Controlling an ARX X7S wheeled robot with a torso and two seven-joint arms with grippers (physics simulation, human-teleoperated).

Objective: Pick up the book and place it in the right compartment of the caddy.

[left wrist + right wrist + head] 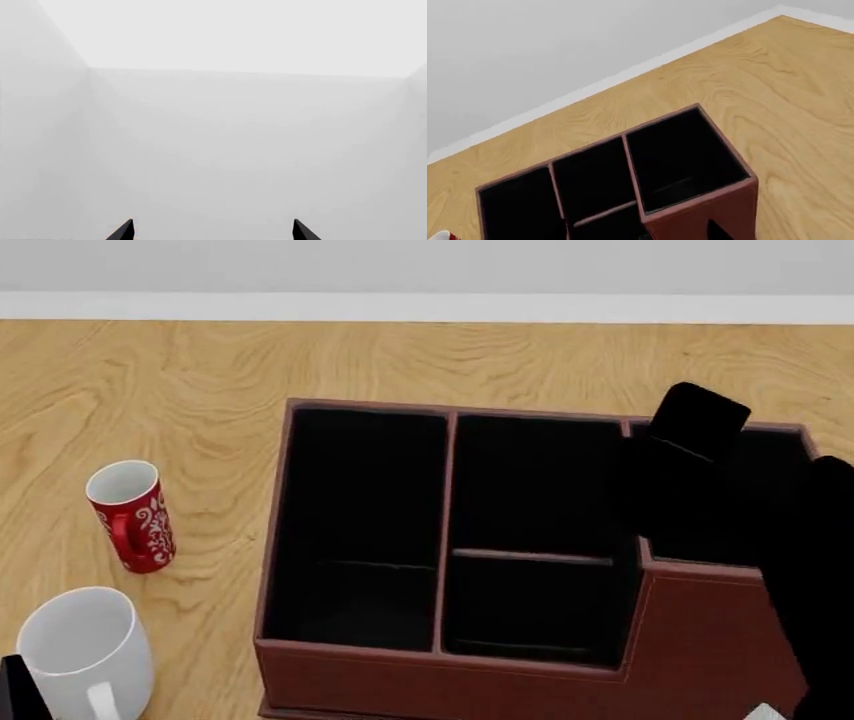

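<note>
The reddish-brown caddy (pixel 441 658) stands on the wooden table, its black-lined sections open to the head view. My right arm (pixel 801 580) reaches up from the lower right and covers most of the right compartment (pixel 777 468). In the right wrist view the caddy (pixel 707 216) lies just below and ahead, and the right compartment (pixel 684 155) looks bare inside. Two dark fingertips show at that frame's edge; the jaws are spread apart. My left gripper (pixel 213 231) is open and faces a blank white wall. The book is out of view.
A red patterned mug (pixel 131 515) stands on the table left of the caddy. A white mug (pixel 80 645) sits nearer, at the front left. Bare wooden tabletop (pixel 200 380) stretches behind the caddy to the white wall.
</note>
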